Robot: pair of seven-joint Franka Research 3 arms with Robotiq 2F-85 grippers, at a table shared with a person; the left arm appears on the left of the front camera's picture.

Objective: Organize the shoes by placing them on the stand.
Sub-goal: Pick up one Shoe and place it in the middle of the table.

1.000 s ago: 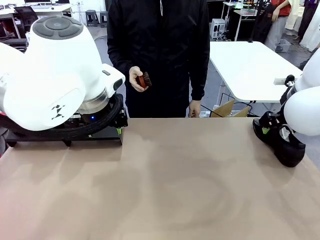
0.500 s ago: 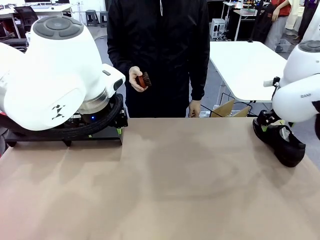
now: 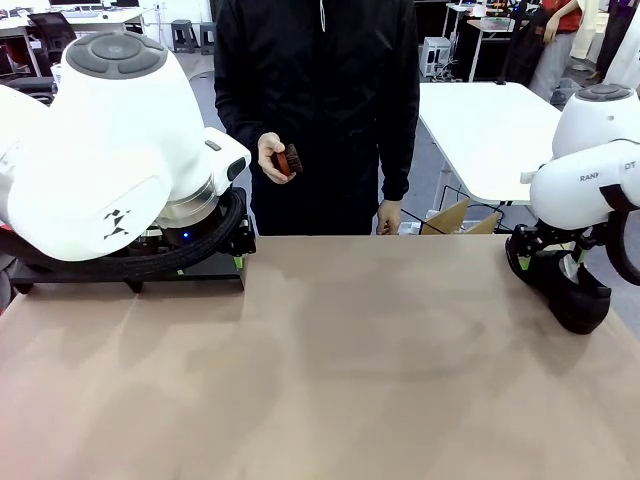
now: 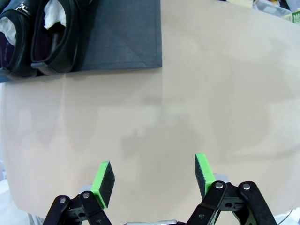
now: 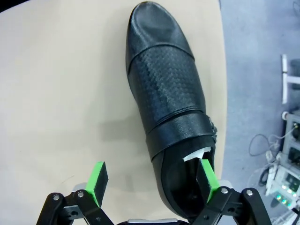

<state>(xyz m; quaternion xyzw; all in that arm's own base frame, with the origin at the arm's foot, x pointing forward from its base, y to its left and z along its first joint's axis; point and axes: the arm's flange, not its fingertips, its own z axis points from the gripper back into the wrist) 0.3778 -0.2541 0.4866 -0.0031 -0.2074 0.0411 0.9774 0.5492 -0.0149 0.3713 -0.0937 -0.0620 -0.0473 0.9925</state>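
Shoe point(image 5: 171, 103) partly between right fingers point(image 5: 101, 180).

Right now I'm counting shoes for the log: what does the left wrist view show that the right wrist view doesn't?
Left wrist view alone: two shoes side by side on the stand, and the open left gripper over bare table. Right wrist view alone: a single textured shoe lying near the table's edge, the open right gripper at its heel end, one finger at the shoe opening. Both share the beige tabletop.
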